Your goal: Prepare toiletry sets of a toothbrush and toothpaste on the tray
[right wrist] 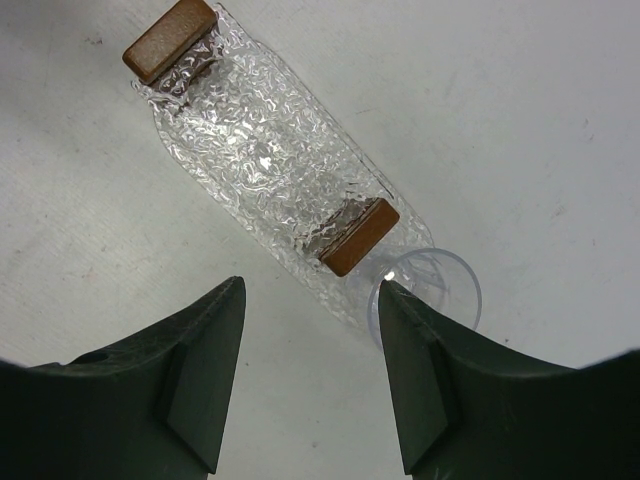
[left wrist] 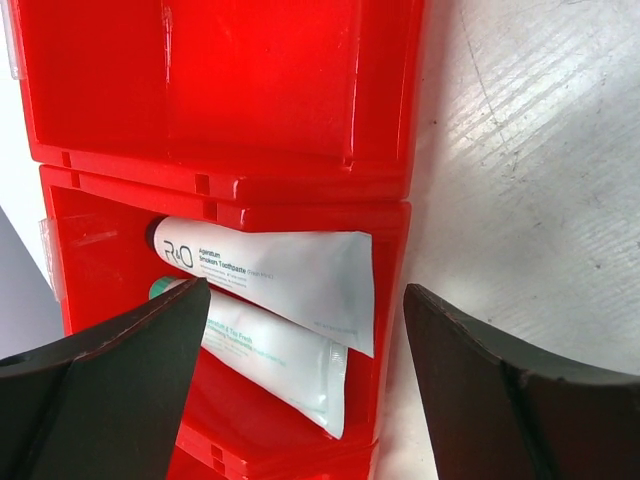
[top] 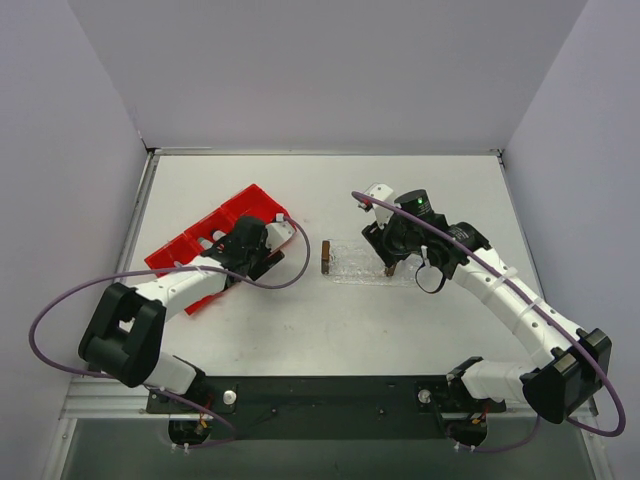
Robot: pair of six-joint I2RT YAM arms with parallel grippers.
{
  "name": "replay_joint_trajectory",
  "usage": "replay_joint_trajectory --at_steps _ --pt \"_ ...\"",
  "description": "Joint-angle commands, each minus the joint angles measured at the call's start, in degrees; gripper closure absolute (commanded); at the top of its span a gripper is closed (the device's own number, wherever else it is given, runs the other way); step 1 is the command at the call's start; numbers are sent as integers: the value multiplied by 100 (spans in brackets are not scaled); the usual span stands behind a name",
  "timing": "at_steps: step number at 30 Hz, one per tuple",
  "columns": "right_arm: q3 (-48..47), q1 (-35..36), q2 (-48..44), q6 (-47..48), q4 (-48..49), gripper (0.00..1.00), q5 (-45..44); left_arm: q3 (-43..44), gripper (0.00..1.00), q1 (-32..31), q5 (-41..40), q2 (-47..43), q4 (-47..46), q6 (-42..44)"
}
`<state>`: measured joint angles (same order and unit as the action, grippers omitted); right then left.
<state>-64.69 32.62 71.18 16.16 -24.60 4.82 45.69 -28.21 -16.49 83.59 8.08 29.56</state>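
Two white toothpaste tubes lie stacked in one compartment of the red bin [left wrist: 250, 100]: the upper tube [left wrist: 280, 270] and the lower tube [left wrist: 285, 365]. My left gripper [left wrist: 305, 290] hovers open just above them, one finger over the tubes' cap end and the other outside the bin wall. The clear textured tray [right wrist: 190, 120] lies mid-table, also seen in the top view [top: 362, 268]. My right gripper [right wrist: 310, 290] is open and empty over its near end. No toothbrush is in view.
The clear tray with brown ends [right wrist: 358, 236] sits on the table. A clear round cup [right wrist: 445, 285] stands on the tray's end, touching my right finger's tip in view. The red bin [top: 215, 225] lies at the left. Grey walls enclose the table.
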Motion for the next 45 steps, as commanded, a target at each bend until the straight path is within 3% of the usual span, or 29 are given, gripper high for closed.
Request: replay_joint_trajectory --at_steps 1,10,19,37,45 --pt "70 -1 80 18 61 49 -78 142 12 -27 -135 113 -368 -3" --pt "88 -1 98 18 69 49 -69 63 16 -18 -205 210 -491 50" --pt "96 -1 124 1 61 49 -34 1 38 -9 -197 289 -535 32" --pt "96 -19 168 -8 26 49 10 -201 42 -27 -363 342 -729 23" --pt "96 -10 186 -8 25 49 28 -298 66 -36 -320 386 -711 32"
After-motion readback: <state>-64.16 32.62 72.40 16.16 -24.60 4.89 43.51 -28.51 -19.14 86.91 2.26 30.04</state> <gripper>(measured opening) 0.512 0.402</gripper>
